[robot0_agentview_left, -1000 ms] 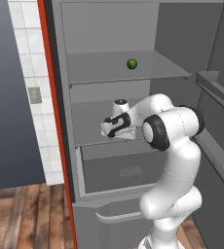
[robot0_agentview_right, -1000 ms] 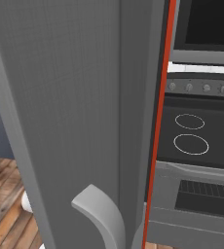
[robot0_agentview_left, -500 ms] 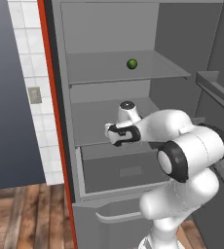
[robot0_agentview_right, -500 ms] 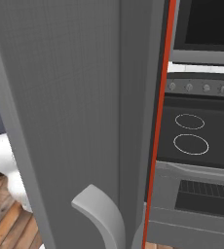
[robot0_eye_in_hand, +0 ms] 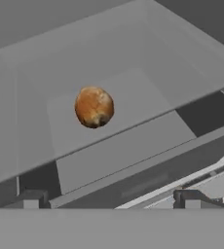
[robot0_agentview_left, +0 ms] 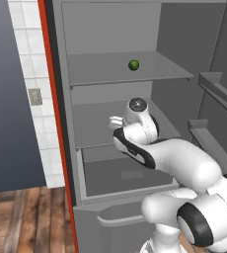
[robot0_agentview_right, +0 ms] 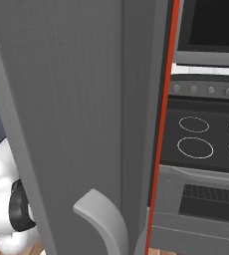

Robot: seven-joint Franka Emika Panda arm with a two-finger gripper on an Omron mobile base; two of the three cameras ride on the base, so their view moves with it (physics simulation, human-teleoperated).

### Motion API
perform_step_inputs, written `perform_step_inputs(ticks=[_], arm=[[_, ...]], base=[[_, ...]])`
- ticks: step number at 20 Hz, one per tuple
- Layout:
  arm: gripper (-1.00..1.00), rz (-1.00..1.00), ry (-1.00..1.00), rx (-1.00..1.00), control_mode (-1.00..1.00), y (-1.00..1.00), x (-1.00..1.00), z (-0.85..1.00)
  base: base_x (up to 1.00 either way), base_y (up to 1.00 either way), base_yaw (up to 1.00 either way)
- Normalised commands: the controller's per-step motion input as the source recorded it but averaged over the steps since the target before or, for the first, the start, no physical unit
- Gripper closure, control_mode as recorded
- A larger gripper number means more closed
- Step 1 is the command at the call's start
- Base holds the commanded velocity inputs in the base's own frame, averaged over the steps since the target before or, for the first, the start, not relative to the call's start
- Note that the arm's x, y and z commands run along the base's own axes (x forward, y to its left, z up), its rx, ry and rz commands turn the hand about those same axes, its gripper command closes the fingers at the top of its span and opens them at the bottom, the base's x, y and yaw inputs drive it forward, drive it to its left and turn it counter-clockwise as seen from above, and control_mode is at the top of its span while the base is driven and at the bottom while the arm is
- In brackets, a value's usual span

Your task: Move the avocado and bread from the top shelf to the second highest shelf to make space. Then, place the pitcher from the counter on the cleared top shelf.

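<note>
An open grey fridge fills the left base view, a tiled wall at 9 o'clock. The avocado (robot0_agentview_left: 133, 64) sits alone on the top shelf (robot0_agentview_left: 95, 74), toward its right. Below, the gripper (robot0_agentview_left: 116, 121) reaches in over the second highest shelf (robot0_agentview_left: 93, 133), pointing toward 9 o'clock; I cannot tell its jaw gap here.

In the right base view, the fridge door (robot0_agentview_right: 71, 114) blocks the left, with a stove (robot0_agentview_right: 206, 144) at 3 o'clock.

In the hand view, the bread (robot0_eye_in_hand: 94, 107) lies on the second highest shelf (robot0_eye_in_hand: 148, 92), free of the gripper. The 2 fingertips (robot0_eye_in_hand: 28, 199) stand wide apart at 6 o'clock, holding nothing. The roll is nearly round, its long axis unclear.
</note>
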Motion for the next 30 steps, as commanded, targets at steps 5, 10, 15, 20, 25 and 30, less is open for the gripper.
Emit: perform_step_inputs(ticks=[5,10,15,20,25,30], arm=[[-1.00,0.04,-0.17,-0.01,-1.00,0.01,-0.31,0.99],[-1.00,0.00,-0.01,-0.08,-1.00,0.00,-0.21,0.82],[-1.00,0.02,-0.02,-0.07,-1.00,-0.05,-0.02,0.67],[-1.00,0.01,-0.01,-0.05,-1.00,-0.30,0.00,0.69],[-1.00,0.00,0.00,-0.04,-1.00,-0.59,0.13,0.27],[-1.00,0.00,0.04,-0.14,-1.00,-0.20,0.32,0.43]], base=[[0.00,0.00,0.00],[0.00,0.00,0.00],[0.00,0.00,0.00],[0.00,0.00,0.00],[0.00,0.00,0.00],[0.00,0.00,0.00]])
